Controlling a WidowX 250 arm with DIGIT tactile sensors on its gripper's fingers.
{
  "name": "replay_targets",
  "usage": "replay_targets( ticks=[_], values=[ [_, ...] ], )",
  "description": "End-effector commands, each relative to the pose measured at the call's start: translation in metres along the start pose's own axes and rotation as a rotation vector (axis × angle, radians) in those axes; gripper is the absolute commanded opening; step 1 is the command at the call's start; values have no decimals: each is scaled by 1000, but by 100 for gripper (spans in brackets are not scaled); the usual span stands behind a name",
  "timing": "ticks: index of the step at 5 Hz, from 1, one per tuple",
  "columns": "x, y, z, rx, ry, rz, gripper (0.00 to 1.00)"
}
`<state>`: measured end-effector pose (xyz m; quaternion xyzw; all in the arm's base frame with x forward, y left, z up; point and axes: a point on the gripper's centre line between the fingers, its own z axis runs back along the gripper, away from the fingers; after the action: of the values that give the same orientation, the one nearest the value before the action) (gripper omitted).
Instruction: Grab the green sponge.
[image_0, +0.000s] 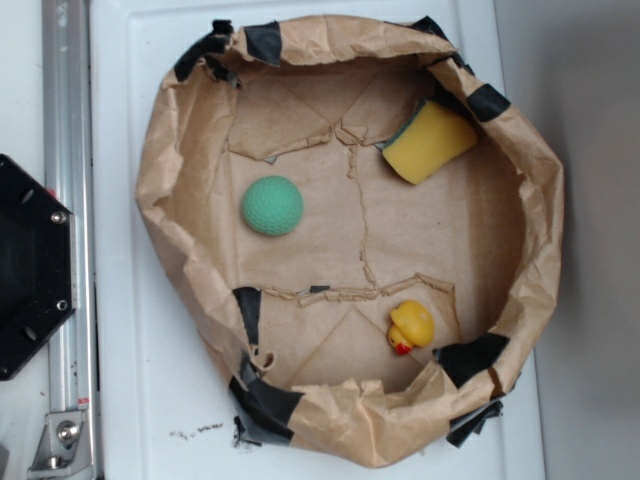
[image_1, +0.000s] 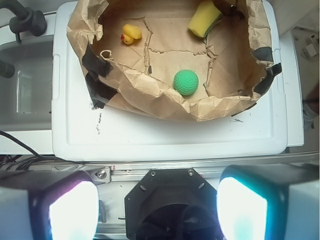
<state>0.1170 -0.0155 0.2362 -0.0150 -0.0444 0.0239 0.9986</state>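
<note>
Two glowing pads (image_1: 70, 210) fill the bottom of my wrist view, set far apart with nothing between them, so I read the gripper (image_1: 155, 210) as wide open and empty. It hangs over the black robot base (image_1: 170, 205) and the rail (image_1: 150, 170), well back from the work. Beyond that lies the white lid (image_1: 165, 135), and on it the crumpled paper nest (image_1: 150, 100) patched with black tape.

Inside, the mint ball (image_1: 185, 82) sits closest to me, the rubber duck (image_1: 131, 34) farther off to one side, and the green sponge (image_1: 204, 18) farthest, tucked against the far wall of the nest. From the exterior view the sponge (image_0: 430, 141) leans slightly on the paper, yellow foam up, the thin dark-green layer along the upper-left edge.

I judge it light and soft, grippy rather than slick; it should squash under the pads. I would close across its shorter width, mid-length, mindful of the paper wall crowding one side.
</note>
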Motion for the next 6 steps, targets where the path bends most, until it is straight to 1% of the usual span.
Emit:
replay_targets(
  ticks=[1,2,3,4,5,6],
  values=[
    [0,0,0,0,0,0,100],
    [47,15,-44,33,-113,244,100],
    [84,14,-70,39,-201,343,100],
    [117,22,-101,46,-337,485,100],
    [145,48,-141,123,-414,666,100],
    [166,71,-161,155,-409,692,100]
  ],
)
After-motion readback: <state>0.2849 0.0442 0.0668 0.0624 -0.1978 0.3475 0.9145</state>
